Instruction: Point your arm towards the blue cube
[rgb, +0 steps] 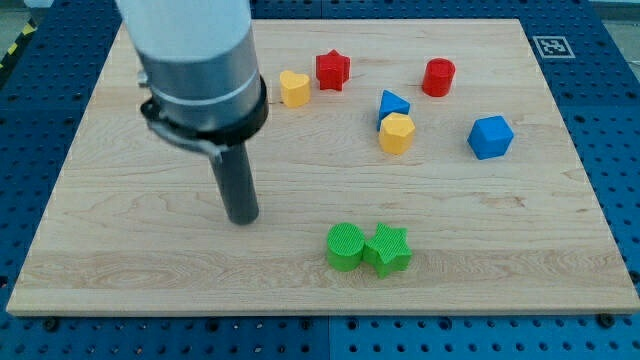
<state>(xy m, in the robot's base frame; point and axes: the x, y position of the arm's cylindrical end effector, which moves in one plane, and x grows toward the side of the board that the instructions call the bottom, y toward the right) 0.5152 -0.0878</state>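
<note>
The blue cube (490, 137) sits on the wooden board at the view's right. My tip (241, 217) rests on the board left of centre, far to the left of the blue cube and a little lower in the view. It touches no block. The nearest blocks to my tip are the green cylinder (345, 246) and the green star (388, 249), which touch each other to its lower right.
A blue triangular block (392, 104) sits just above a yellow hexagonal block (397, 133), left of the cube. A red cylinder (438, 77), a red star (332, 70) and a yellow heart (294, 88) lie near the top. The board's edge (320, 314) runs along the bottom.
</note>
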